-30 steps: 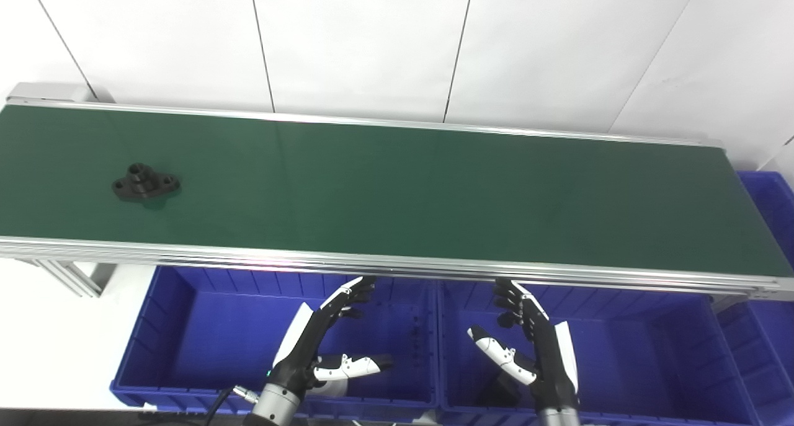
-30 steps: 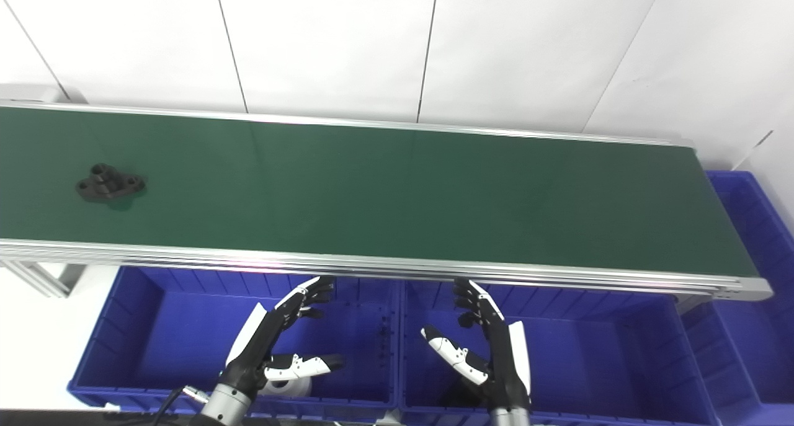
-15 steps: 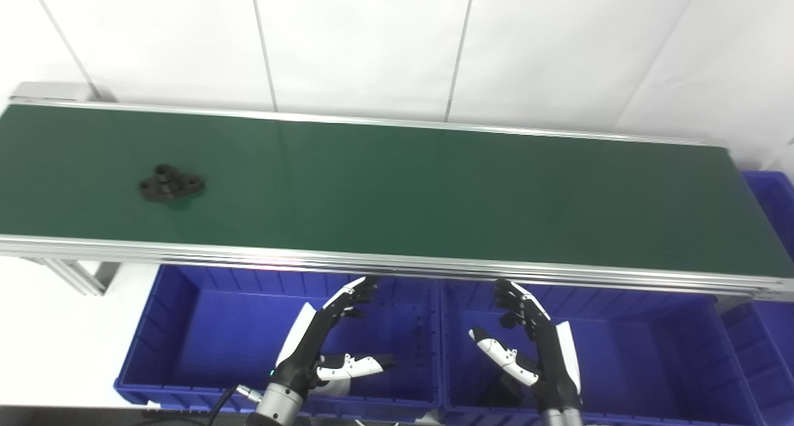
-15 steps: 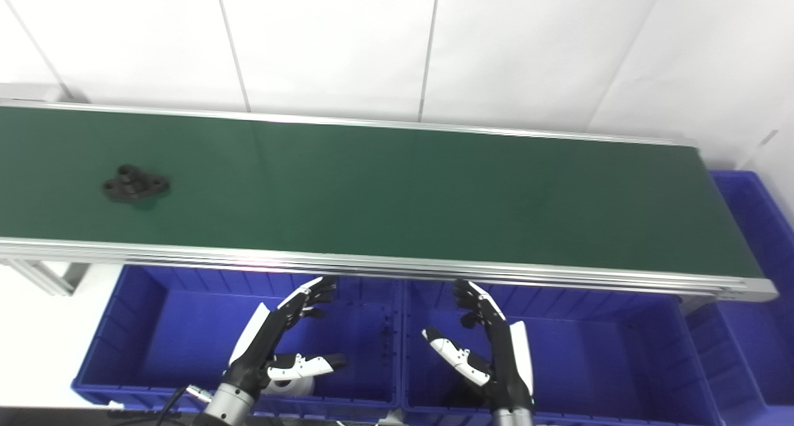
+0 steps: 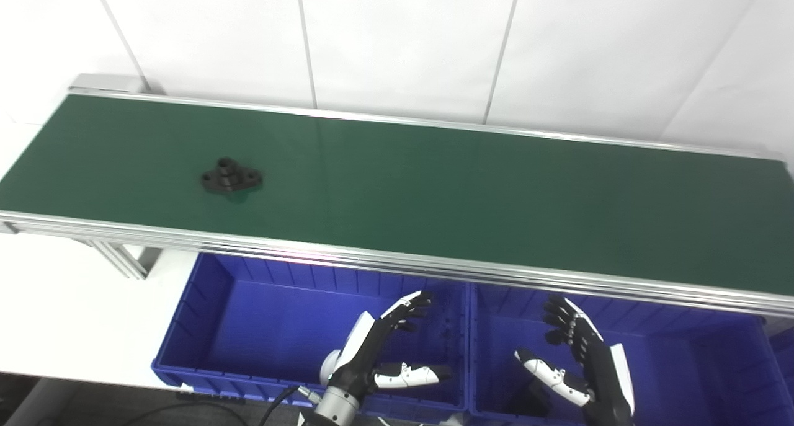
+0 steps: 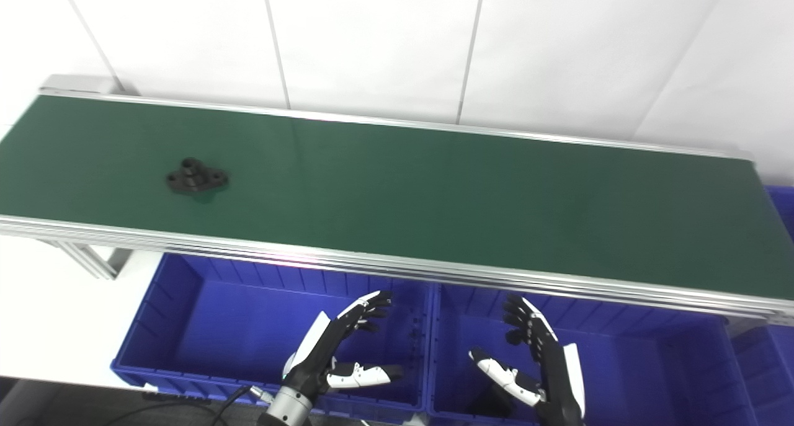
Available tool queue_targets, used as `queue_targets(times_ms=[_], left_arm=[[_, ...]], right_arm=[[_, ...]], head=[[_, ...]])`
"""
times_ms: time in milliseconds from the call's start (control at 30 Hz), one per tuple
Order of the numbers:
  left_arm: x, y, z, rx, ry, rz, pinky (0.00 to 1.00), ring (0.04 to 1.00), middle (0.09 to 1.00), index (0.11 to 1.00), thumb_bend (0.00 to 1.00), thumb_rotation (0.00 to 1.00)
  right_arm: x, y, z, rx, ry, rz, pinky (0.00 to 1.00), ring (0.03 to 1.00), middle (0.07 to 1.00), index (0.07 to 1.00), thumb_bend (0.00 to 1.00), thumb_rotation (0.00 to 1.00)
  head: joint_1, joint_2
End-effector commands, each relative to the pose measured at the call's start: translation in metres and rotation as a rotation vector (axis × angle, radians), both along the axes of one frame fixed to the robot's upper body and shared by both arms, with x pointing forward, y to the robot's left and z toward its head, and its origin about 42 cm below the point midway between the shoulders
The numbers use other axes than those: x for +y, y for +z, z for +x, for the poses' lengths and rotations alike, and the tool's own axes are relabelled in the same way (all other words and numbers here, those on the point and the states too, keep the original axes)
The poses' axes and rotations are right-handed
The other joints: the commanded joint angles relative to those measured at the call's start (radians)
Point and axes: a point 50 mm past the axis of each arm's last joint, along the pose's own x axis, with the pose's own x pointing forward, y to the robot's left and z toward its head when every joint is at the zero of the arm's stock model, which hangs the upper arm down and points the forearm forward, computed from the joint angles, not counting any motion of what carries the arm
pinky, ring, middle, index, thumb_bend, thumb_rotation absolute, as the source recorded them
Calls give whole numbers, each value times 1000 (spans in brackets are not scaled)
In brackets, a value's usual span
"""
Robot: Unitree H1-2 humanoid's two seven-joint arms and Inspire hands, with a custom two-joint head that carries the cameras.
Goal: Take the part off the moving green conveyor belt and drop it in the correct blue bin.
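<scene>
Part: the black part (image 5: pixel 231 177) lies flat on the green belt (image 5: pixel 434 190), in the left stretch and nearer the front rail than the far one. Held against the belt's left end, it sits further right than a second ago, so the belt is bringing it this way.

View: the whole picture has swung right as well, which is the head turning to follow the part, not the belt frame moving.

Left hand: the left hand (image 5: pixel 379 358) hovers low over the left blue bin (image 5: pixel 205 327), fingers spread, thumb out to the side, holding nothing. Its pose looks unchanged from a second ago.

Right hand: the right hand (image 5: pixel 583 364) mirrors it over the right blue bin (image 5: pixel 701 364), fingers wide, empty, likewise unchanged.

Gap: both hands sit below the near rail and well apart from the part, which is up and to the left of them.

Stage: this reads as waiting; no reach has begun.

What the shift means: the part is closing on the left hand's side first, so that hand looks the likelier one to go up over the rail.

Risk: on a moving belt, a late reach would land behind the part.

Bin choice: nothing visible settles which bin is correct.
</scene>
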Motion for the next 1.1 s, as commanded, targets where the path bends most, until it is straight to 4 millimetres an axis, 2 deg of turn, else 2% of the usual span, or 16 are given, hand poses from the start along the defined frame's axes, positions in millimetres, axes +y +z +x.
queue_targets(times_ms=[0, 133, 267, 433, 567, 600, 767, 900, 967, 1067], left_arm=[[-9, 10, 9, -57, -3, -26, 707, 805, 856, 861, 721, 497], [-10, 8, 8, -53, 0, -25, 711, 807, 858, 859, 721, 490], [-10, 4, 8, -36, -5, -21, 714, 816, 864, 866, 718, 485], [-12, 0, 7, -21, -4, -18, 717, 817, 861, 860, 725, 469], [-14, -2, 7, -26, -4, -5, 705, 804, 854, 854, 733, 467], [-15, -2, 7, -27, -3, -4, 698, 796, 849, 850, 734, 456], [-14, -4, 8, -25, -4, 4, 679, 783, 849, 850, 749, 452], [-13, -4, 9, -25, -8, 3, 682, 785, 851, 850, 748, 436], [-13, -4, 10, -28, -9, 7, 686, 787, 850, 852, 746, 439], [-13, -4, 11, -30, -7, 11, 684, 785, 848, 851, 746, 441]], right_arm=[[-6, 6, 0, -64, 1, 3, 773, 804, 819, 839, 565, 254], [-8, 4, 0, -54, 2, 3, 769, 802, 817, 835, 571, 225], [-10, 0, 0, -40, 4, -16, 761, 790, 811, 832, 579, 221], [-11, -3, -2, -28, -17, 4, 767, 792, 806, 825, 610, 239], [-11, -2, -2, -38, -34, 17, 795, 815, 807, 827, 598, 192], [-11, -1, -2, -40, -37, 20, 810, 823, 813, 833, 586, 154], [-11, 9, 1, -83, -55, -7, 844, 840, 833, 855, 545, 98], [-5, 31, 10, -178, -59, -13, 816, 819, 820, 844, 565, 170], [-1, 45, 16, -234, -49, -8, 792, 789, 795, 822, 617, 267], [4, 66, 26, -318, -29, -18, 751, 758, 769, 797, 678, 355]], head=[[-2, -2], [-13, -16], [-17, -64], [5, -100], [40, -128], [40, -128], [46, -138], [34, -137], [29, -136], [18, -136]])
